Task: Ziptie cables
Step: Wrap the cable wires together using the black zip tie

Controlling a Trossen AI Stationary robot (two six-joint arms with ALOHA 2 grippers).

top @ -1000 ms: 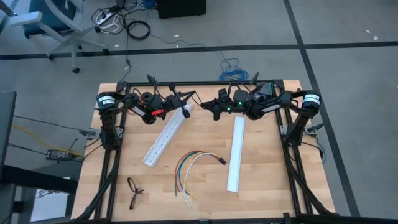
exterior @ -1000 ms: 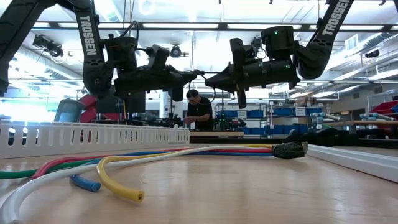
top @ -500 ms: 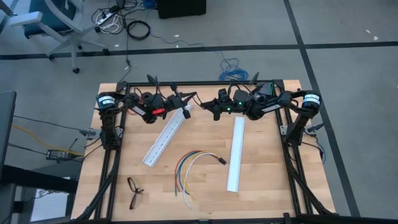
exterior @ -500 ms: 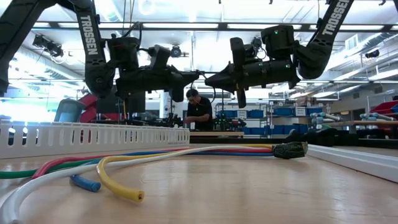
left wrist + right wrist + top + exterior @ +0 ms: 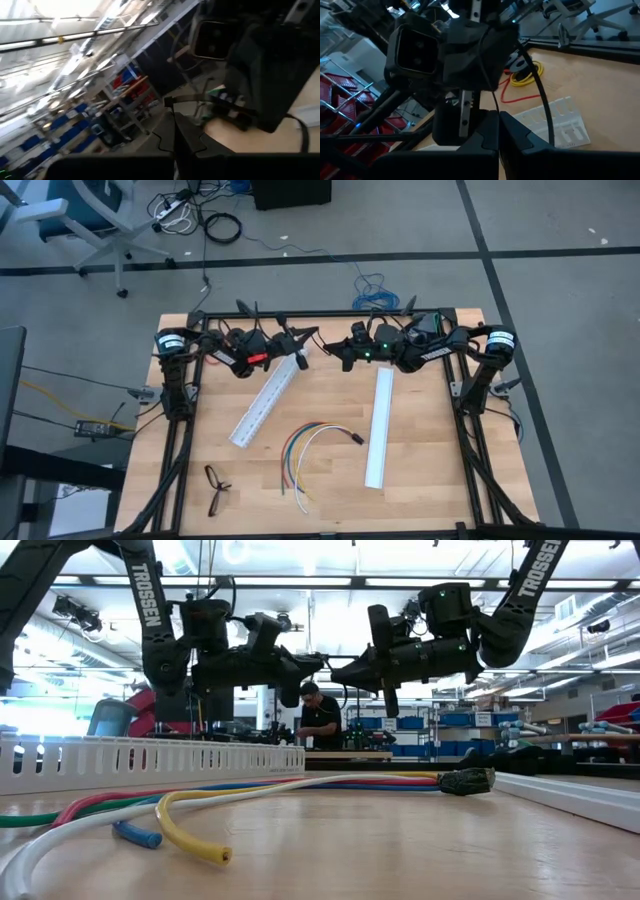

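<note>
The cables [image 5: 300, 450] lie loose in a curve on the table's near middle. Their coloured ends [image 5: 190, 840] and the small black connector [image 5: 465, 780] rest on the wood. Both arms hang high over the far part of the table, fingertips almost meeting. My left gripper [image 5: 304, 341] and my right gripper [image 5: 337, 350] are both shut. The ziptie, a thin black strip [image 5: 489, 75], rises in a curve from my right fingertips. The ziptie [image 5: 192, 98] also runs past my left fingertips toward the right arm. My left gripper is shut with the ziptie [image 5: 170, 105] at its fingertips, coming level from the table's left. The fingers hide the spot they are on. The strip is clear of the table. My right gripper pinches the ziptie [image 5: 495, 111] at its fingertips, coming level from the table's right. From there the strip arcs upward in the air.
One white slotted rail [image 5: 265, 400] lies slanting at left of the cables, another white rail [image 5: 378, 425] lies at their right. A small dark object [image 5: 215, 485] sits near the front left corner. A person [image 5: 318, 720] stands in the room behind.
</note>
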